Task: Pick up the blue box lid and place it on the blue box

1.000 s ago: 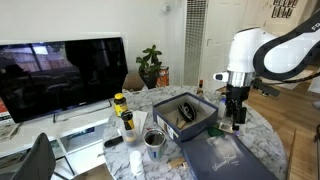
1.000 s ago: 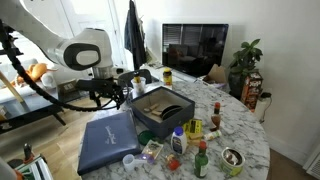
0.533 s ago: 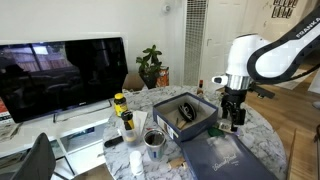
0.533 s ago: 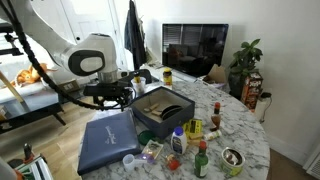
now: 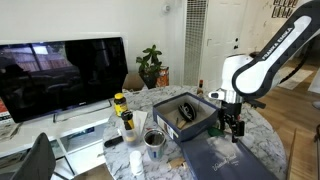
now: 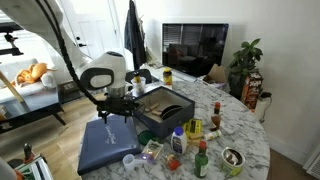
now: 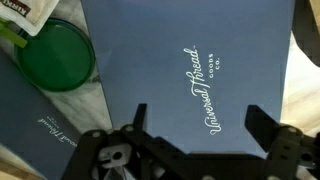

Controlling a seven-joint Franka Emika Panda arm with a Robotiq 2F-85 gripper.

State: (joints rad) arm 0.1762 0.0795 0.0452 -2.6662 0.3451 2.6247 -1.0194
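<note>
The blue box lid (image 7: 200, 60) is flat and navy with pale script on top; it fills the wrist view. It lies on the marble table at the near edge in both exterior views (image 5: 225, 160) (image 6: 103, 146). The blue box (image 5: 185, 118) (image 6: 160, 112) stands open right beside it, with dark items inside. My gripper (image 7: 200, 125) is open and empty, its two fingers spread well above the lid's top. It hangs over the lid in both exterior views (image 5: 232, 127) (image 6: 112, 114). A navy surface with the same script (image 7: 40, 125) at lower left looks like the box's side.
A green round cap (image 7: 57, 55) sits next to the lid's corner. Bottles and jars (image 6: 198, 155) crowd the table past the box, with a metal cup (image 5: 154, 140) and yellow-capped bottles (image 5: 121, 105). A TV (image 5: 60, 75) and a plant (image 5: 150, 65) stand behind.
The arm has bent down and the gripper has dropped but is still well above the lid. The lid and the box have not moved.
</note>
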